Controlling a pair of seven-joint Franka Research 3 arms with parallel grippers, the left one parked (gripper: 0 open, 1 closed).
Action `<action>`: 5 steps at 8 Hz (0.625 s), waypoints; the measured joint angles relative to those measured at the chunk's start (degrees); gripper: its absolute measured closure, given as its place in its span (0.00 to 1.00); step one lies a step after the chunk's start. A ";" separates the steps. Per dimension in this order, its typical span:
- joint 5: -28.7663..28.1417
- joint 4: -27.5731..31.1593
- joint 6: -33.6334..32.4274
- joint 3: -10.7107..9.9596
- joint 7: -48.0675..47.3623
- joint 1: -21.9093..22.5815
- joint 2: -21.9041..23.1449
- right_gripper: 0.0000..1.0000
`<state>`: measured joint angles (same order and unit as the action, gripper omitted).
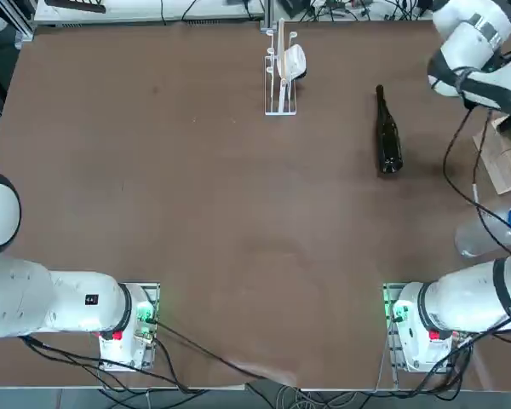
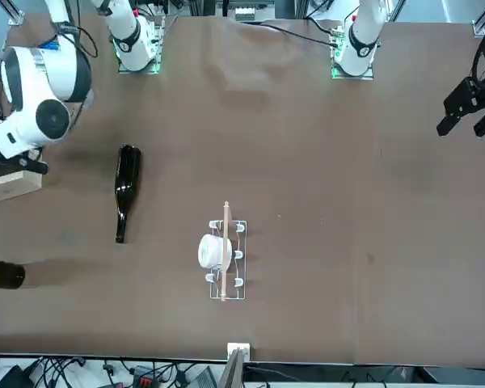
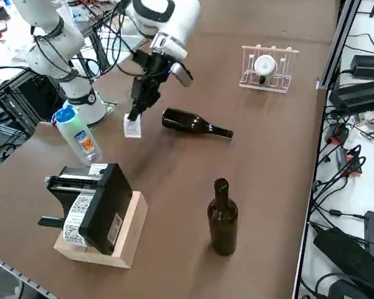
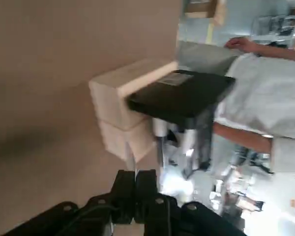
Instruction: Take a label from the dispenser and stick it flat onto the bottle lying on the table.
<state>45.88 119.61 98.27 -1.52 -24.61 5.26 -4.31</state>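
Observation:
The dark bottle [image 3: 193, 123] [image 1: 388, 136] [image 2: 126, 182] lies on its side on the brown table. My right gripper [image 3: 136, 113] hangs above the table just beyond the bottle's base, on the arm-base side. It is shut on a small white label [image 3: 132, 127] with dark print, which dangles below the fingertips, apart from the bottle. In the wrist view the fingers [image 4: 124, 186] are pressed together. The dispenser [image 3: 268, 65] [image 1: 281, 70] [image 2: 224, 257], a clear-and-white stand with a white roll, stands at the table's far edge.
A black box on a wooden block [image 3: 98, 208] [image 4: 179, 96] with a printed strip on its front sits near the table's right edge. A clear plastic bottle with blue cap [image 3: 78, 134] and an upright dark bottle [image 3: 222, 218] stand nearby. A person's arm [image 4: 246, 135] shows beyond the table.

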 joint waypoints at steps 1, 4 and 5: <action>-6.21 -1.95 0.22 0.06 0.16 1.98 -2.19 0.99; -16.94 -8.27 0.63 0.13 0.16 6.99 -10.12 0.99; -19.26 -9.32 0.80 0.13 0.16 7.99 -11.60 0.99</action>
<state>26.62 110.29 99.07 -1.38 -24.45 13.25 -15.92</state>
